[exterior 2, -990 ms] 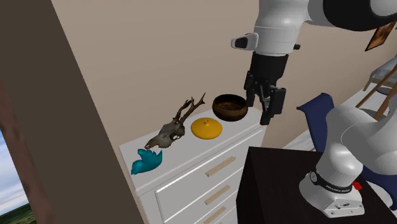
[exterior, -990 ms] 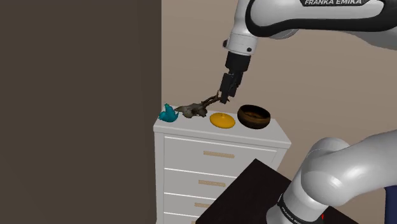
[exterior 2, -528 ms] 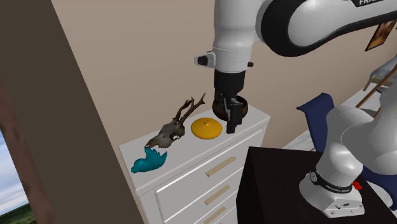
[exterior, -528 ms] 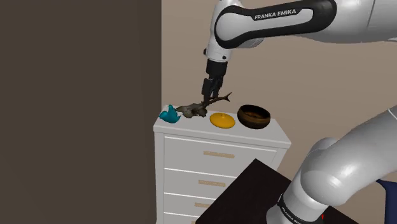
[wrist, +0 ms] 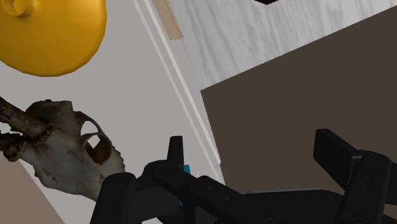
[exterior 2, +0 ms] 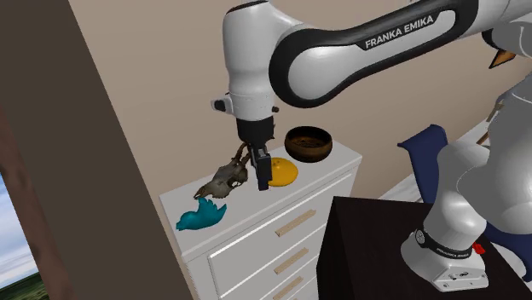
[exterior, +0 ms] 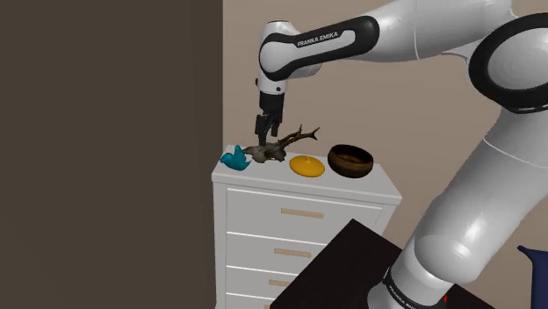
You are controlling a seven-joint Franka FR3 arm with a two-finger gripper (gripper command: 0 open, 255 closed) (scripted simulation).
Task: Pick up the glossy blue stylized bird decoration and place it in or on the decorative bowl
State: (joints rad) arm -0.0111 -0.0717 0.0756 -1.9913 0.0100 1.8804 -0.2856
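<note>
Dark wall panel occupies the shoulder view's left. Beside it stands a white dresser with drawers.

Items on the dresser top, left to right in the shoulder view:
- Blue bird, at the left end, just beside the snout of an animal skull with antlers. It rests on the top, unheld.
- Orange dome, just beside the skull.
- Brown bowl, at the right end, well apart from the bird.

The gripper hangs above the skull, pointing down, between bird and dome. In the wrist view its fingers stand wide apart with nothing clasped; the skull lies beside them, apart.

The black stand sits at lower right, in front of the dresser.
</note>
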